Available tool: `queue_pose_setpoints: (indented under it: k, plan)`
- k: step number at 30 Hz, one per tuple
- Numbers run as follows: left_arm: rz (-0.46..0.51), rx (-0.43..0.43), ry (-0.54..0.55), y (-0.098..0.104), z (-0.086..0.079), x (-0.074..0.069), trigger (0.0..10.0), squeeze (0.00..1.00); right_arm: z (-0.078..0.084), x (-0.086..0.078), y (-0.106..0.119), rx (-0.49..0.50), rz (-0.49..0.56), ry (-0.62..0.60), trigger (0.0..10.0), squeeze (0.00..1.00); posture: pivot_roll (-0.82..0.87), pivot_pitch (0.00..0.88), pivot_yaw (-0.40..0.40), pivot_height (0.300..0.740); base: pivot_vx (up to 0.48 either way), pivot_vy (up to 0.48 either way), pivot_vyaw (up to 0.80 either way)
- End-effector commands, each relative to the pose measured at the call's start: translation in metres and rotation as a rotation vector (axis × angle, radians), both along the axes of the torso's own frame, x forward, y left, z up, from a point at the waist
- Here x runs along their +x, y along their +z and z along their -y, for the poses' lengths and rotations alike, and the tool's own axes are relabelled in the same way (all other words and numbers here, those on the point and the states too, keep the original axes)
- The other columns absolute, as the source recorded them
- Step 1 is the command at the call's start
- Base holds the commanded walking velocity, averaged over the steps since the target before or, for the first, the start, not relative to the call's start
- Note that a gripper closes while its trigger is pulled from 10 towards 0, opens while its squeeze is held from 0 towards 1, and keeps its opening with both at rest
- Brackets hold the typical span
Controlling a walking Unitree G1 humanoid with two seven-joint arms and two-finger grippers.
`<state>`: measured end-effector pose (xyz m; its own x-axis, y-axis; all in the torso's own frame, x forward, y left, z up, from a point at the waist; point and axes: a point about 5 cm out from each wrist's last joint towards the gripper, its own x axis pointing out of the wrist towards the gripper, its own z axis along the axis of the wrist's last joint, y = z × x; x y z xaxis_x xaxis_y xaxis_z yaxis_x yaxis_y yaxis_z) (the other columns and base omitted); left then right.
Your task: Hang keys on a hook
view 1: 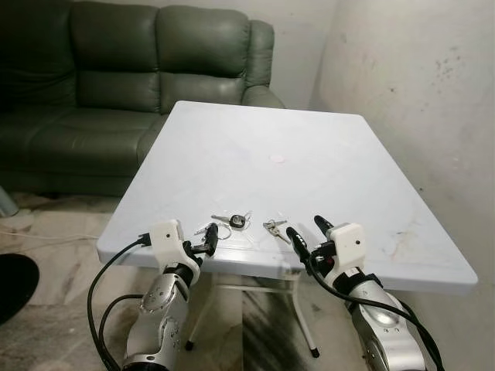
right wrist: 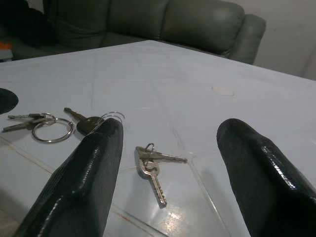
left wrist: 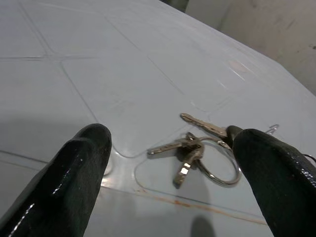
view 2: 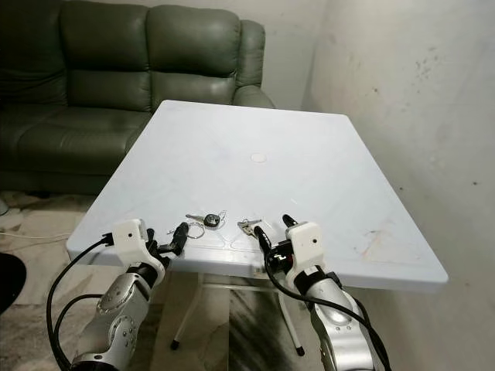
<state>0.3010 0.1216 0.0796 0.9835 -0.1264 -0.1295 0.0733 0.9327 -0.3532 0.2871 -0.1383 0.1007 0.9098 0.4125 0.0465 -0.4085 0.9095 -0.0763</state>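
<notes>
Two bunches of keys lie near the front edge of the white table [view 1: 325, 154]. The left bunch [view 1: 230, 222] has a black-headed key, a wire ring and small silver keys [left wrist: 190, 150]. The right bunch [view 1: 274, 227] is a pair of small silver keys [right wrist: 150, 165]. My left gripper [view 1: 208, 239] hovers at the table edge just short of the left bunch, open. Over the front edge, my right gripper [view 1: 309, 233] is open, with the silver pair in front of and between its fingers [right wrist: 89, 177]. Neither gripper holds anything.
A dark green sofa [view 1: 116, 85] stands behind the table. A stained wall [view 1: 425, 85] runs along the right side. A small round mark [view 1: 276, 158] sits mid-table. Tiled floor and the table's legs [view 1: 305, 325] show below, with a dark object [view 1: 11, 282] at the left.
</notes>
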Motion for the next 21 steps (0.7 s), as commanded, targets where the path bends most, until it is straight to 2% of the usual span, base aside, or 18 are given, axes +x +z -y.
queue_pose_setpoints:
  k: [1,8,11,21]
  plan:
    - [0.026,0.001,-0.001,0.006,0.001,0.0,10.0,0.0,-0.003,0.0,-0.001,-0.001,0.0,0.008,10.0,0.0,0.0,0.0,-0.082,0.74,0.0,0.0,0.0]
    - [0.045,0.063,-0.056,0.01,0.006,-0.003,10.0,0.0,-0.011,0.0,-0.002,0.0,-0.009,0.014,10.0,0.0,0.0,0.014,-0.073,0.74,0.0,0.0,0.0]
    - [0.054,0.096,-0.099,0.013,0.011,-0.006,10.0,0.0,-0.014,0.008,0.002,0.002,-0.024,-0.008,10.0,0.0,0.01,0.033,-0.073,0.74,0.0,0.0,0.0]
    - [0.073,0.118,-0.172,0.027,0.021,-0.02,10.0,0.0,-0.015,0.027,0.023,-0.015,0.007,-0.057,10.0,0.0,0.03,0.116,-0.084,0.74,0.0,0.0,0.0]
